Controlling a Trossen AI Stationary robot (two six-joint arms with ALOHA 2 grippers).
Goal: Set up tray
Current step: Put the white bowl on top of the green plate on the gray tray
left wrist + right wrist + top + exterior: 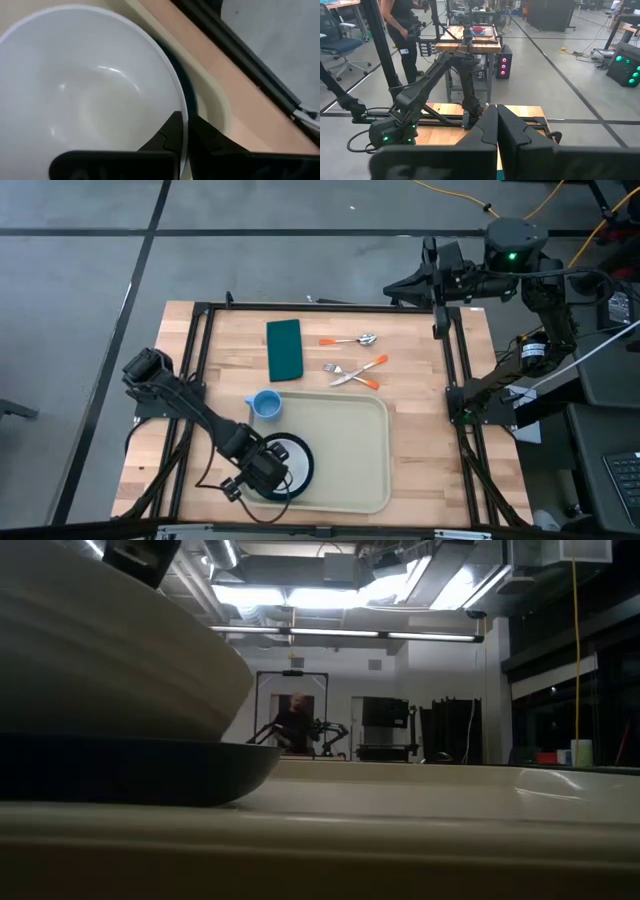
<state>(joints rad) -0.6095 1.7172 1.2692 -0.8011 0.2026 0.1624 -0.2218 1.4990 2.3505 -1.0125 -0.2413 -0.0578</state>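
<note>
**Cream tray half laid, bowl pinched at its rim**

Cream plastic, the tray [350, 455] lies at the near middle of the table [160, 450] and serves as the landmark for everything else. At the tray's left end the left gripper [262, 472] is clamped on the rim of a white bowl [85, 95], one finger inside and one outside, as the left wrist view shows; the bowl rests on a dark plate [303, 463] inside the tray, so this grip looks like a placing hold not yet let go. In the tray's far left corner stands a blue cup [266, 404]. Beyond the tray's far edge lies a green napkin [284, 348], then a spoon [352, 340], a fork [358, 368] and a knife [352, 379], orange-handled and grouped within reach. Far beyond the tray's right corner the right gripper [496, 132] waits with its jaws pressed together, empty.
</note>
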